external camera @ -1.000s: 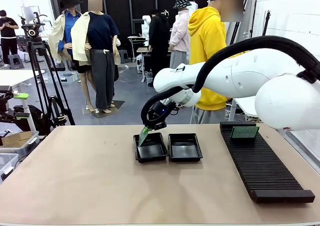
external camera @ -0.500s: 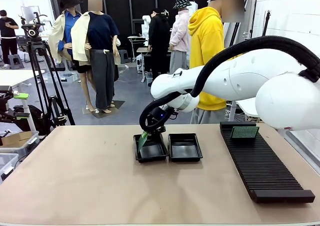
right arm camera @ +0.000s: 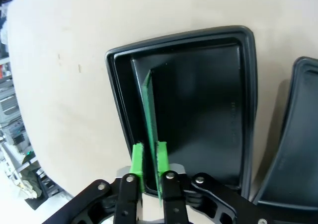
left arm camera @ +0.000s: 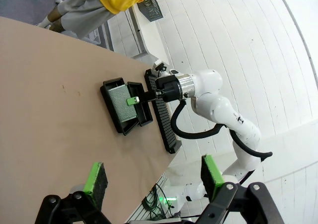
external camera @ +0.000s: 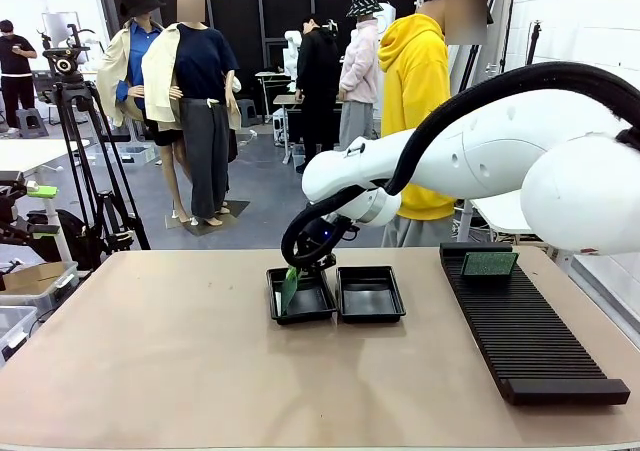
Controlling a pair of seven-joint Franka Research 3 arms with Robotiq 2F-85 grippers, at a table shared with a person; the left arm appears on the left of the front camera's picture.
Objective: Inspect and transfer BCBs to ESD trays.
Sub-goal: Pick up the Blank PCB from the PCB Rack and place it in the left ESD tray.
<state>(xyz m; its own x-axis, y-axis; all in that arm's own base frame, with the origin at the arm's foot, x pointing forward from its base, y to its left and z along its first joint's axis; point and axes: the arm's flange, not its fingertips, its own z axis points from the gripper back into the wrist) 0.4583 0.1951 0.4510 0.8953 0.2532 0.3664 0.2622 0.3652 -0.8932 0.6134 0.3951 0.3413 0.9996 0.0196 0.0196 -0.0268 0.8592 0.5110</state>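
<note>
Since a second ago our right gripper [external camera: 299, 268] has come down. The thin flat green circuit board [external camera: 290, 289] it carries now dips into the left-hand glossy black rectangular plastic tray [external camera: 273, 301] instead of hanging above it. From the wrist, the green pads [right arm camera: 137, 159] are clamped on the board's near edge. The board stands on edge close to one long wall of the tray, and we can't tell if the far end touches the floor yet.

We'd tip it over toward the open side of the floor, keep it square to the walls, and only let go once it's lying nearly flat. The fit looks snug, so a skewed corner could hang up on the flared rim.

The second identical black tray [external camera: 370, 317] sits just beside it, so no wide swing that way. The bare tan tabletop [external camera: 150, 351] on the other side gives plenty of room to back out. The other green board [external camera: 489, 264] rests on the long black ribbed rack [external camera: 530, 341], well apart. Our left gripper [left arm camera: 153, 174] hangs high, fingers spread wide, holding nothing.
</note>
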